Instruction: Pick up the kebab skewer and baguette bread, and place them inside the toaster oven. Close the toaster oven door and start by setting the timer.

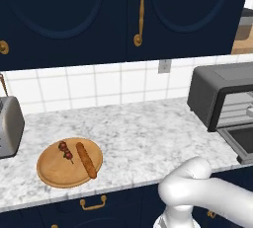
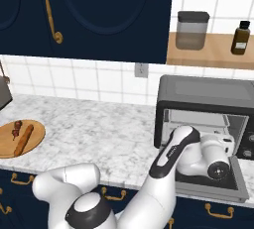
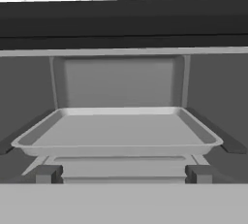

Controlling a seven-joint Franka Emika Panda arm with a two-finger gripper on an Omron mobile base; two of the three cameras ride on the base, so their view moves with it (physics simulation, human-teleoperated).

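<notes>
You have a white marbled counter (image 1: 138,133) carrying a round wooden board (image 1: 54,170) toward its left, a silver pop-up toaster (image 1: 9,126) at the far left, and the toaster oven (image 2: 208,109) at the right. The toaster oven door (image 2: 238,181) hangs open over the counter's front edge.

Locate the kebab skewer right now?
Kebab skewer lies on the round wooden board, counter's left side, just left of the baguette.

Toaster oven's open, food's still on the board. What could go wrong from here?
1. The kebab skewer and baguette bread lie close together on the round board; grabbing one may nudge the other.
2. The toaster oven door hangs open over the counter edge; the arm could clip it.
3. The tray has a low rim; the baguette could roll off.
</notes>
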